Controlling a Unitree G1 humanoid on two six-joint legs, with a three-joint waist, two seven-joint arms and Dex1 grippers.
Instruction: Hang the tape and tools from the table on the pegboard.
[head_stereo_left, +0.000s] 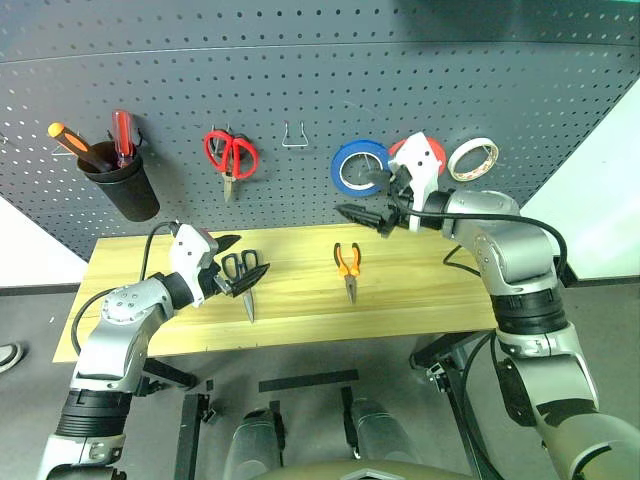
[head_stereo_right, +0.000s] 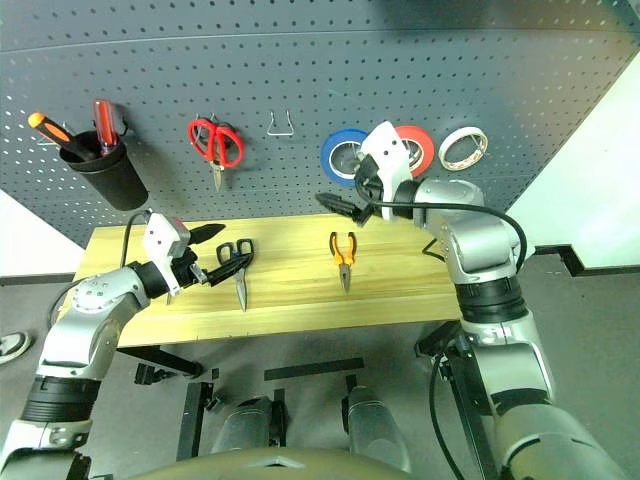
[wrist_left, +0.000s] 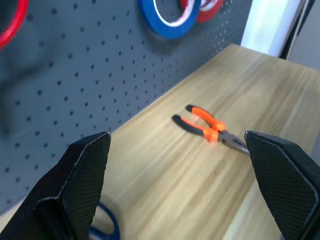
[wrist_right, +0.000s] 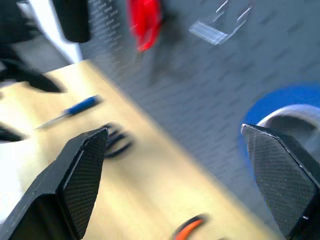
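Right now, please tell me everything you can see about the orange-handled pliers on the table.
The pliers have two orange grips with black at their ends and dark metal jaws ending in a narrow tip. They lie flat on the light-wood table, near its middle, handles toward the pegboard and slightly spread, tip toward the front edge. Only the tabletop touches them; both grippers are away from them, and the dark-handled scissors lie apart to their left.

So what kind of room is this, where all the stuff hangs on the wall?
Probably a workshop or tool corner. A grey pegboard holds red scissors and rolls of tape, and pliers lie on a wooden table.
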